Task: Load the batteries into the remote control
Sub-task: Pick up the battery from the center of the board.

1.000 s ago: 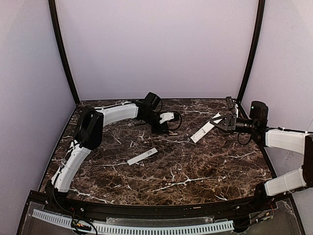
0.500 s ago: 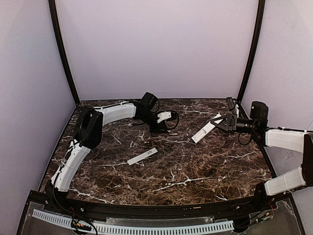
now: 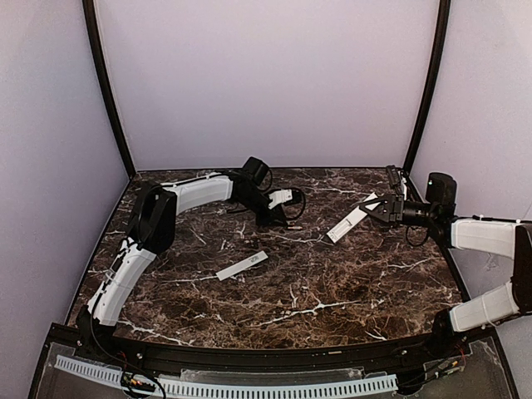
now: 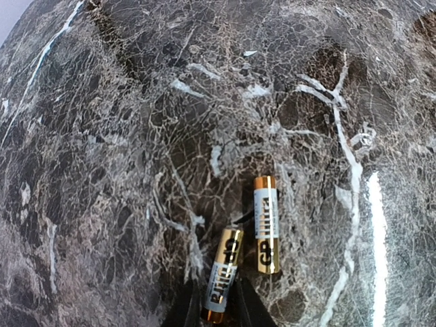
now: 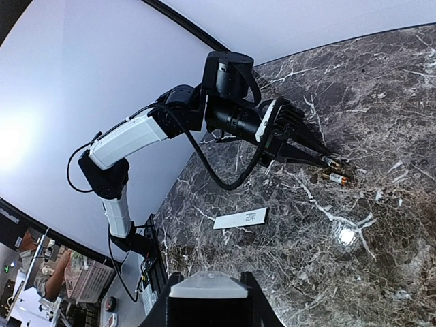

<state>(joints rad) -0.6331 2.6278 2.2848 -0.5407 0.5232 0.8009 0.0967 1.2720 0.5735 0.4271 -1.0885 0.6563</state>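
Marble table [image 3: 332, 307] spreads wide toward 6 o'clock, from the strip [image 3: 242, 265] down to the curved near rim. The strip lies flat just off centre at 8 o'clock, and its small printed label is too small to read.

At 2 o'clock the right gripper [image 3: 368, 208] pinches the remote [image 3: 347, 224] by its far end. The remote slants down toward the centre with its low end near the marble. This gripper sits close to the table's 3 o'clock edge and the black post [image 3: 424, 91].

At 12 o'clock, well short of the back wall [image 3: 266, 83], the left gripper [image 4: 215, 293] is down at the marble. Its fingers [image 4: 248, 310] flank the near end of one battery [image 4: 223, 274], close on both sides. I cannot tell whether they press it. A second battery [image 4: 266, 225] lies just beside it at 1 o'clock, apart from it. Both read "GP Ultra" on a silver band with gold ends.
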